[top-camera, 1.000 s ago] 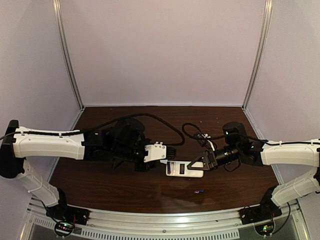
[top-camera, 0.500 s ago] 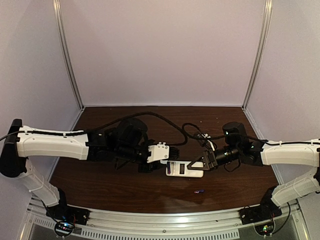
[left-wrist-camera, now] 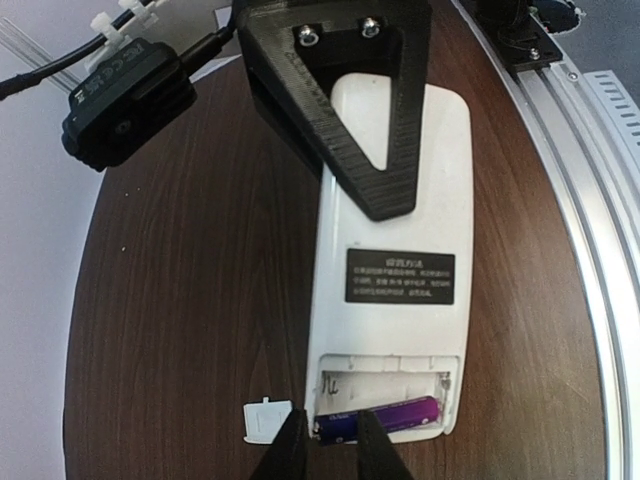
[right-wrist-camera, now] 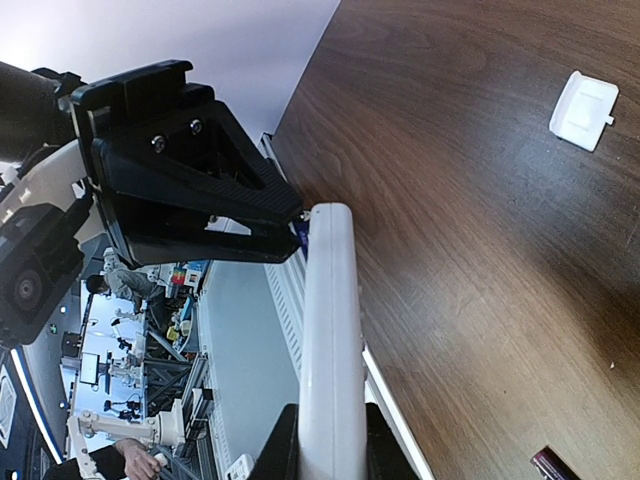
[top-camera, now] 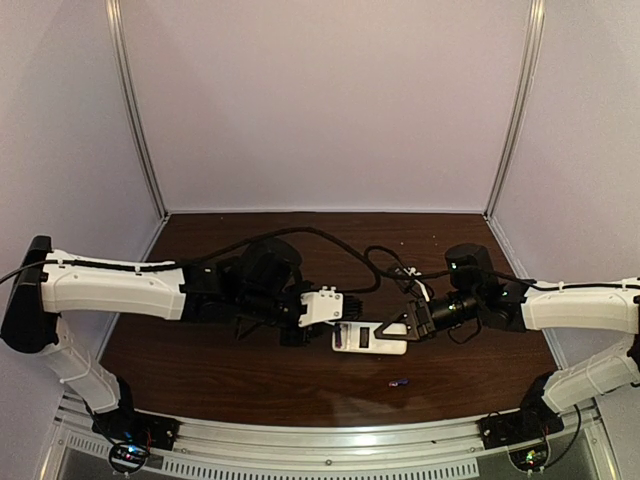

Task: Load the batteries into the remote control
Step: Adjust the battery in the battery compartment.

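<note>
**Remote [left-wrist-camera: 392,220] clamped, one battery [left-wrist-camera: 395,413] in the bay**

From my desk I see the brown table [top-camera: 230,385] with both arms reaching in to meet near its middle.

The right gripper [right-wrist-camera: 328,445] is closed on the remote. In its own wrist view the white body runs edge-on between the two fingers. In the left wrist view, one black triangular finger lies across the remote's back.

The left gripper [left-wrist-camera: 330,452] hangs over the opposite end, with its tips pointing down at the open bay. The tips stand close together with a narrow gap between them. One sits at the battery's end and the other crosses over the battery. I cannot tell whether they pinch it, press it or only hover.

The remote is level and back up, with a black label [left-wrist-camera: 400,277] at mid-length. The bay is at the end toward the left arm. The remote is held up off the wood.

The cover [left-wrist-camera: 265,420], a small white piece, lies flat on the table, lower than the remote.

The purple battery lies crosswise in the bay, in the slot nearest the remote's end edge. A second battery [top-camera: 399,382] lies on the table toward the front edge, well apart from the remote.
</note>
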